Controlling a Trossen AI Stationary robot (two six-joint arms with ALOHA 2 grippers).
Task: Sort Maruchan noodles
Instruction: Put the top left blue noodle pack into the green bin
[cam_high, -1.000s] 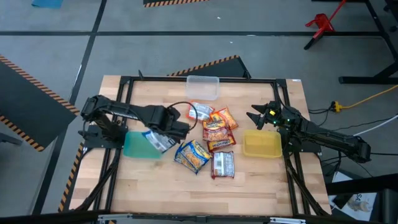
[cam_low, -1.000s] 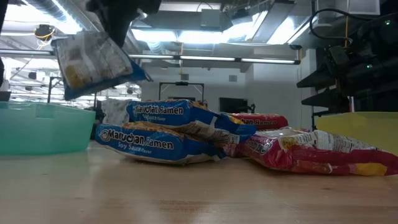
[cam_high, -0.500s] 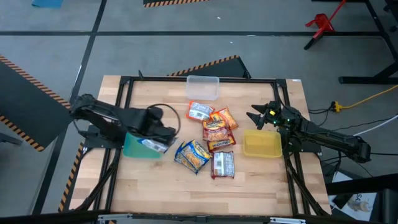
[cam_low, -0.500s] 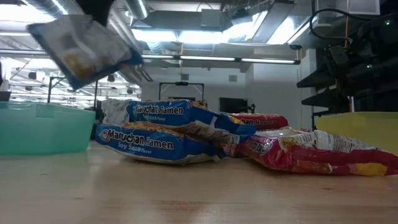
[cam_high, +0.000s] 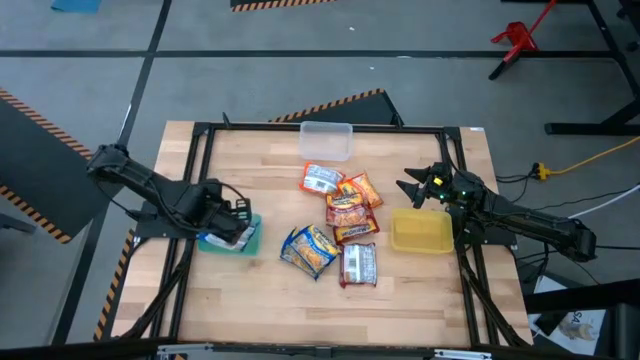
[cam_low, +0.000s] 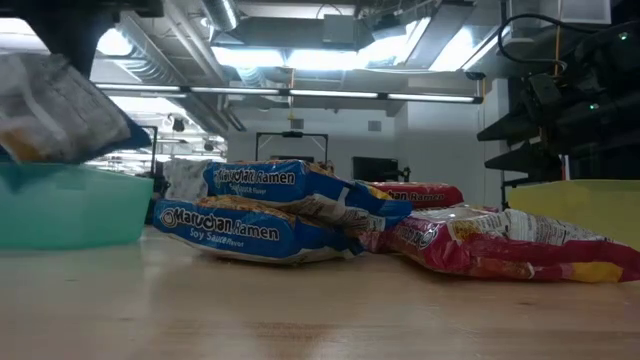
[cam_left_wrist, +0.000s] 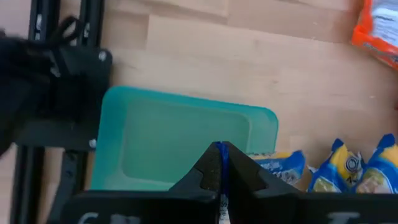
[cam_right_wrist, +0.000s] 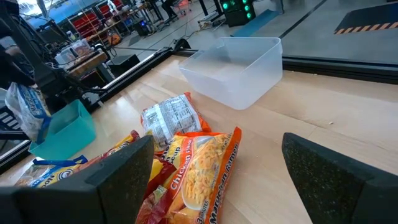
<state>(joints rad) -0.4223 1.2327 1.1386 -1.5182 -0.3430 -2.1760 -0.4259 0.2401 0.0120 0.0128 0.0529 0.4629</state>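
Note:
My left gripper (cam_high: 228, 222) is shut on a blue-and-yellow Maruchan packet (cam_low: 52, 108) and hangs over the shallow teal bin (cam_left_wrist: 155, 140) at the table's left. Several other packets lie in a loose pile mid-table: two blue-and-yellow ones (cam_high: 309, 249) stacked, orange-red ones (cam_high: 348, 210), a white-backed one (cam_high: 321, 178) and a dark red-and-white one (cam_high: 358, 264). My right gripper (cam_high: 414, 187) is open, stays in the air at the far left corner of the yellow bin (cam_high: 421, 230) and touches nothing. My left gripper pinches the blue-and-yellow packet by an edge (cam_left_wrist: 219, 148) between its two shut fingers, coming from above. The packet hangs tilted below the fingers, lifted clear of the table, over the teal bin. Its lower end (cam_low: 40, 150) sits at the bin's rim; whether it touches the bin, I cannot tell.
A clear plastic bin (cam_high: 326, 140) stands at the table's far edge, beyond the pile. The yellow bin stands to the pile's right. Bare wood lies along the near edge (cam_high: 320, 310). Black frame rails (cam_high: 185, 270) run along both sides.
My left gripper has carried the blue-and-yellow packet toward the table's left edge, from the teal bin's right rim to above the bin, and has come down somewhat. The packet stays pinched and hangs lower, now reaching the rim. The right arm has kept still.

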